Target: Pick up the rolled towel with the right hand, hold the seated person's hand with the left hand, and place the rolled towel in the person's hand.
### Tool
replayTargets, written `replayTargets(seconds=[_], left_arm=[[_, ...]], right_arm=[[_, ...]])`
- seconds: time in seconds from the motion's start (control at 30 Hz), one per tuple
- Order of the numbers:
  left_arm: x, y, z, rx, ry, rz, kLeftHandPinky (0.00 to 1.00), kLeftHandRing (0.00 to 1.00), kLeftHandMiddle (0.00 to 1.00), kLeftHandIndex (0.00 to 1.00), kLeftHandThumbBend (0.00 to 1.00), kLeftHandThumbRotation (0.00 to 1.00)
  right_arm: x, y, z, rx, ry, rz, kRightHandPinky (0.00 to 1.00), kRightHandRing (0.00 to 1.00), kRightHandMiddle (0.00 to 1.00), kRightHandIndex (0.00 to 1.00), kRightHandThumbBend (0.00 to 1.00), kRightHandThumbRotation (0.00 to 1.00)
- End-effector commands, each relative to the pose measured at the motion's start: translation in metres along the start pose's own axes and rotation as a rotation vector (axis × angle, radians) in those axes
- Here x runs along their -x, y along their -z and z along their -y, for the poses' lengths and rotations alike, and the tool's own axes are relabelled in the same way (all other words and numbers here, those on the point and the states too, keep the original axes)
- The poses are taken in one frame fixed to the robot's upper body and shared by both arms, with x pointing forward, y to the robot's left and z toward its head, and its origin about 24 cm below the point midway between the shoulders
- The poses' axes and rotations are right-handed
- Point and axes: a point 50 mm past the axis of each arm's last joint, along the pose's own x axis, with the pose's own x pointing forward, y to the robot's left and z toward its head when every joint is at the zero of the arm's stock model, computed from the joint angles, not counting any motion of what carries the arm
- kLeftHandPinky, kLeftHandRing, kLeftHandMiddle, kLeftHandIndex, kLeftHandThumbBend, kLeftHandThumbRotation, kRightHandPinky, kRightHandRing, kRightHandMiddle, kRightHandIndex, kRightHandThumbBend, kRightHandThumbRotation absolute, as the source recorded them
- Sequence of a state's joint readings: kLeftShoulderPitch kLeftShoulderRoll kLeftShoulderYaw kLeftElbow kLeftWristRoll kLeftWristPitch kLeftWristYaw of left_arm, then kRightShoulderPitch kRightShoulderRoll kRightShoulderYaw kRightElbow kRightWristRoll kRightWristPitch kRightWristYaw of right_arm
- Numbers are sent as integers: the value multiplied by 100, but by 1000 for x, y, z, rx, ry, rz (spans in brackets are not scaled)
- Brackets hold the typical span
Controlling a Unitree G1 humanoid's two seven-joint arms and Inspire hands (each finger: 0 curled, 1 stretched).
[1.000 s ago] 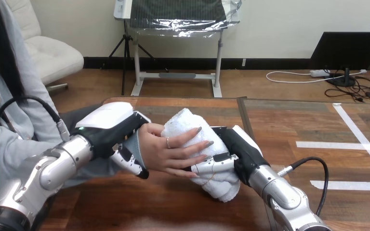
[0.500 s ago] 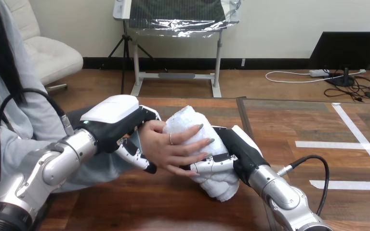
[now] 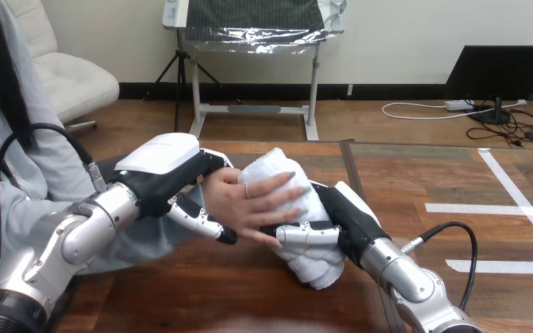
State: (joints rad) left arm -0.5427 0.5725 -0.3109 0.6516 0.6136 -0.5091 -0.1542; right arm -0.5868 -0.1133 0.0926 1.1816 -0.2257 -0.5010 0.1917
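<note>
A white rolled towel [image 3: 277,170] stands tilted over the table's middle, its lower end close to the wood. My right hand [image 3: 340,218] is opening on the towel from the right, its thumb across the front. The person's hand [image 3: 250,201] comes in from the left and lies over the towel's left side, fingers spread across it. My left hand [image 3: 170,173] is opening around the person's wrist, white back on top and fingers curled underneath.
The wooden table [image 3: 201,291] has bare room in front of both hands. A seam [image 3: 350,163] runs back along the tabletop just right of the towel. White tape strips [image 3: 486,208] mark the right part.
My left hand has carried the person's hand a little to the right and up against the towel. The person's fingers now lie further across it. My right hand has barely moved.
</note>
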Motion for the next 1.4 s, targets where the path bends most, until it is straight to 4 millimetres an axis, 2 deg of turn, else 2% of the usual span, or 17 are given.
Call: replayTargets(seconds=[0.0, 0.27, 0.5, 0.8, 1.07, 1.37], left_arm=[[-8, -15, -41, -50, -140, 72, 72, 80, 85, 90, 99, 51], [-2, -9, -35, -65, -141, 57, 81, 87, 89, 94, 100, 56], [1, -6, -32, -55, -134, 36, 85, 90, 91, 95, 100, 53], [6, -2, -27, -47, -128, 22, 86, 91, 93, 97, 100, 50], [12, 3, -20, -31, -121, 10, 88, 93, 95, 99, 100, 54], [17, 8, -13, -14, -112, 1, 89, 94, 96, 100, 100, 55]], right_arm=[[-18, -34, -4, 50, -43, 110, 75, 85, 86, 92, 100, 52], [-16, -32, -2, 86, -42, 97, 78, 89, 89, 96, 100, 64], [-15, -31, 0, 112, -45, 99, 81, 91, 92, 98, 100, 72], [-14, -30, 3, 136, -62, 90, 85, 94, 95, 100, 100, 78], [-12, -27, 6, 150, -91, 82, 90, 98, 98, 100, 100, 84], [-9, -25, 9, 169, -110, 81, 93, 98, 100, 100, 100, 96]])
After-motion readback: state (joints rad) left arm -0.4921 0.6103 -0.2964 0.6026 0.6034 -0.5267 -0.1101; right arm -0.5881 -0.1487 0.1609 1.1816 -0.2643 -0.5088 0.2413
